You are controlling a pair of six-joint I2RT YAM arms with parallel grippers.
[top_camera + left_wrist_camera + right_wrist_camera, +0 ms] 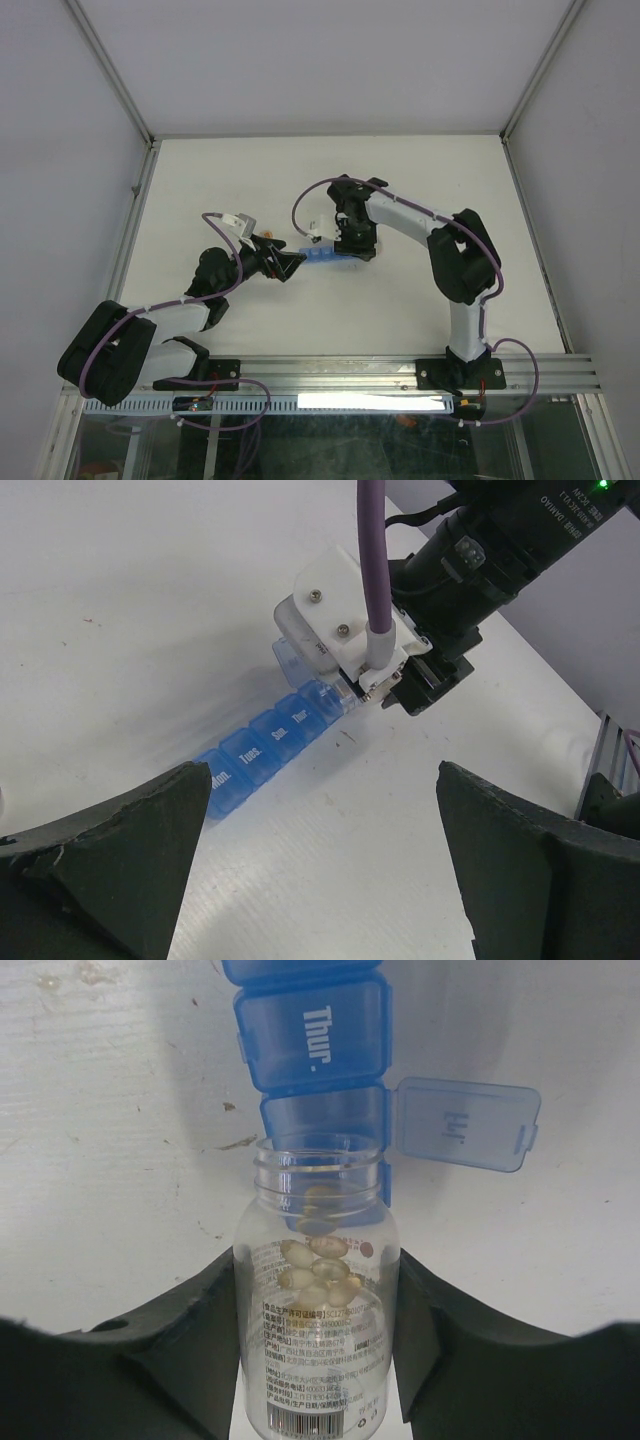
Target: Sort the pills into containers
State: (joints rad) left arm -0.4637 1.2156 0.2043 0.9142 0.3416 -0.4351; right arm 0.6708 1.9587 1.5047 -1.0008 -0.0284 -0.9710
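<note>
Step in hand, as judged: dispensing from bottle to organiser. On the white table [250,180], the two arms met near the centre.

The left gripper [320,770] had its jaws fully apart and held nothing. The "Mon." end of the blue weekly pill organiser [262,752] lay just ahead of it, near one finger. Contact could not be determined.

The right gripper [315,1258] was clamped on the clear bottle [320,1360], one finger against each side of its body. The bottle was uncapped and its mouth pointed at the organiser.

The organiser lay flat on the table. One compartment [322,1118], next to the "Thur." cell, was open, with its lid [465,1125] folded out to the side. The bottle mouth sat directly before this open compartment, partly overlapping it in the right wrist view.

The pills [330,1268], tan ovals, were all inside the bottle, clustered between the fingers and toward the neck. None was visible in the open compartment.

The next move probably calls for a slow, slight tilt, with the mouth kept over the open cell.
</note>
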